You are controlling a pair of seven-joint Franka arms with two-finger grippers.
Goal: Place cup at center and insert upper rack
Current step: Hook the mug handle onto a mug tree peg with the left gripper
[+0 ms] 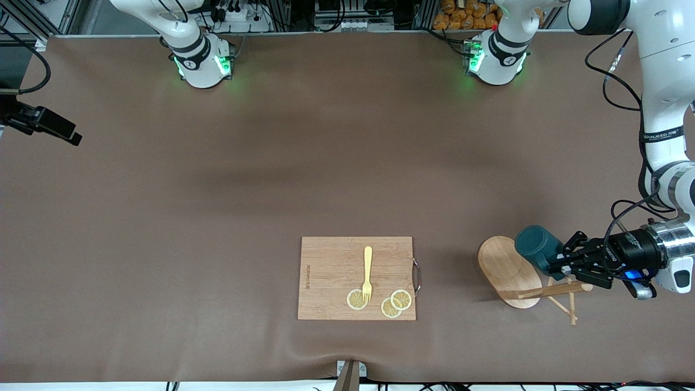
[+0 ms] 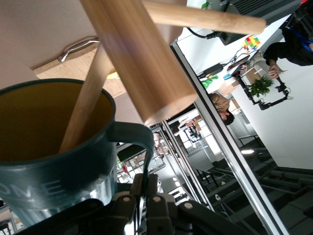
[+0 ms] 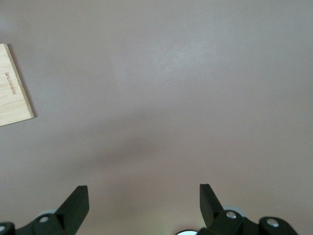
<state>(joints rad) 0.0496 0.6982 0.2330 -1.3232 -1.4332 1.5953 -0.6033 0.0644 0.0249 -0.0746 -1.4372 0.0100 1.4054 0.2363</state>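
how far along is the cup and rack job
Nothing looks finished. In hand: the left gripper is shut on the dark teal cup, beside the light wooden mug tree, which stands upright. The right gripper waits, open. Left: cup onto the mug tree's peg.

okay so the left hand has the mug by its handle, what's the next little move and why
Probably slide the cup further onto the peg. The left hand is shut on its handle, and a peg of the upright upper rack pokes into its mouth, so it can go further on to hang there.
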